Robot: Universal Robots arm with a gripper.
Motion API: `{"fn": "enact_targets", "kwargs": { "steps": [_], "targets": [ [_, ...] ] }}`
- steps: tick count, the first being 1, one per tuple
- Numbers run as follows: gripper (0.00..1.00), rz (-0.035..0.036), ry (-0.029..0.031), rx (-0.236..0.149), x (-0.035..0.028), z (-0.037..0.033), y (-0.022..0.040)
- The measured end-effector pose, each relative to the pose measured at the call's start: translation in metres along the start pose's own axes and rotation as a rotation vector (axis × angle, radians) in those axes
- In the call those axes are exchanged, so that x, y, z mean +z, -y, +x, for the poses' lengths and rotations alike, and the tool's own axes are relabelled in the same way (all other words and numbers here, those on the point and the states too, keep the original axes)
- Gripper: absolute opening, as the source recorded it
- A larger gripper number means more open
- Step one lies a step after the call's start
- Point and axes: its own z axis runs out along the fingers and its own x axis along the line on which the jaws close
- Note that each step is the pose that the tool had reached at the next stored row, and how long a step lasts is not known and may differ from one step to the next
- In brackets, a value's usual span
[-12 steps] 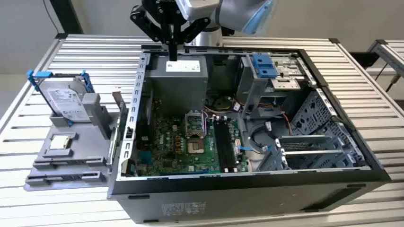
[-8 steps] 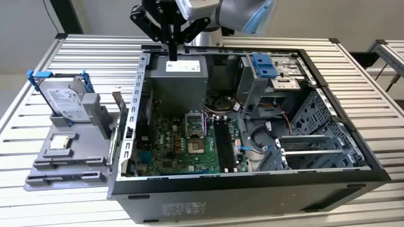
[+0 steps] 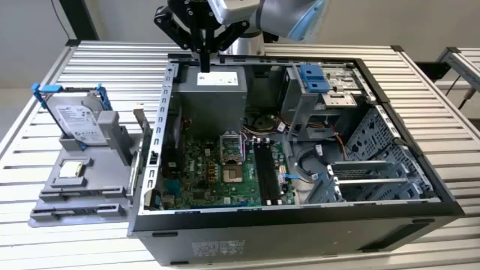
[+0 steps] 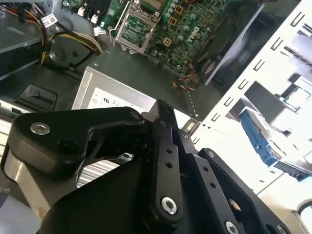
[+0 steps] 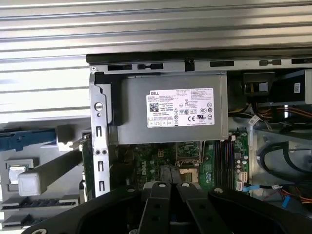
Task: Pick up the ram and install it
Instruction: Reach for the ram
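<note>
My gripper [image 3: 204, 62] hangs shut over the back edge of the open computer case [image 3: 300, 219], just above the grey power supply [image 3: 213, 84], with nothing between its fingers. Both wrist views show its black fingers [image 5: 161, 204] pressed together over the power supply [image 5: 170, 107]. The ram [image 3: 140, 124] looks like a thin dark stick standing on edge in the grey holder [image 3: 82, 188], close outside the case wall on the exterior view's left. In the first wrist view the ram [image 5: 86, 156] is a thin strip beside that wall. The motherboard's black slots [image 3: 264, 169] lie bare.
A silver hard drive [image 3: 78, 118] with blue clips stands in the holder, and a small square processor chip [image 3: 71, 167] lies in front of it. A drive cage [image 3: 322, 90] and cables fill the case's right side. The case sits on a slatted metal table [image 3: 45, 242].
</note>
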Motion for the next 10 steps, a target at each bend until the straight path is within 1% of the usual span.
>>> {"fn": "enact_targets", "kwargs": {
  "steps": [2, 6, 10],
  "targets": [
    [0.0, 0.0001, -0.0001, 0.0, -0.0001, 0.0018, 0.0001],
    [0.0, -0.0001, -0.0004, -0.007, -0.0002, 0.0093, 0.0006],
    [0.0, -0.0003, -0.0008, -0.016, -0.0003, 0.0151, 0.001]
  ]
}}
